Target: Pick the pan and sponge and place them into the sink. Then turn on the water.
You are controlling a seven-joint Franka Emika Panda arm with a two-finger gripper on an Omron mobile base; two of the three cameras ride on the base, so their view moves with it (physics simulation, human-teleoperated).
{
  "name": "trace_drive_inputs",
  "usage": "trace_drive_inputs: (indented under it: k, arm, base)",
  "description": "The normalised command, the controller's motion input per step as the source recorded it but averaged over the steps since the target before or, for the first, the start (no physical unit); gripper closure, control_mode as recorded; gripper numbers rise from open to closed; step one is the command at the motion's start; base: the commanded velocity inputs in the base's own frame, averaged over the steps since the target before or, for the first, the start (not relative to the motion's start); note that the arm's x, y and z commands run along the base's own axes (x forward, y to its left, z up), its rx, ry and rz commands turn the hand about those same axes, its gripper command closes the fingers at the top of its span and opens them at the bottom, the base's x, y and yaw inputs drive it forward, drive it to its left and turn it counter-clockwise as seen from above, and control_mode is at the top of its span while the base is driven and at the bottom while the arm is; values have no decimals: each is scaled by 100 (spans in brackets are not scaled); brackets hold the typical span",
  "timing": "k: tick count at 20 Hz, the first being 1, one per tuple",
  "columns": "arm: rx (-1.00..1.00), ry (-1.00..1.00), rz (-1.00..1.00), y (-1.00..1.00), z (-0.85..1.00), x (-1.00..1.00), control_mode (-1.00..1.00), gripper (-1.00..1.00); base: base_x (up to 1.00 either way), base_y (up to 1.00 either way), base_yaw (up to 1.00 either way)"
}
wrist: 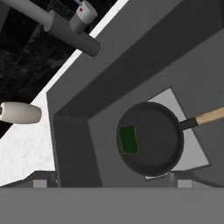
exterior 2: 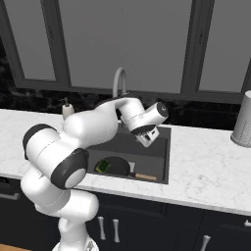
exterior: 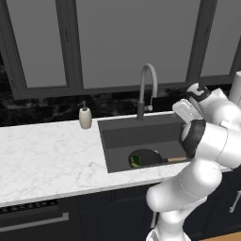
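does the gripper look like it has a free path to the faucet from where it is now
Probably yes. The gripper hangs over the sink, just right of the faucet, with nothing between them. The pan and sponge lie low in the basin, out of the way.

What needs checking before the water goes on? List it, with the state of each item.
1. Pan in the sink: ok, it lies on the basin floor, handle out to one side.
2. Sponge in the sink: ok, it rests inside the pan near its rim.
3. Gripper free of load: ok, nothing shows between the fingers, and they are open.
4. Gripper near the faucet: ok, it hangs over the basin beside the faucet.
5. Water off now: ok, no stream shows at the spout.
6. Soap dispenser out of the way: ok, it stands on the counter apart from the faucet.
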Motion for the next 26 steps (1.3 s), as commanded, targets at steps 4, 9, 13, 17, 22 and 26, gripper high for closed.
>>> trace_drive_inputs:
  k: [4, 9, 13, 17, 22, 26]
  arm:
    - [0, 0, 0, 0, 0, 0, -100, -100]
    - [6, 0, 0, 3, -9, 18, -100, -100]
    - [11, -1, 0, 1, 0, 17, -100, -100]
    - [4, 0, 0, 4, -2, 17, -100, -100]
    - [1, -1, 0, 0, -15, 24, -100, -100]
    - [0, -5, 0, 1, -22, 17, -100, -100]
  base:
    - [0, 0, 0]
    - [0, 0, 0]
    - [0, 0, 0]
    - [0, 0, 0]
    - [0, 0, 0]
    - [0, 0, 0]
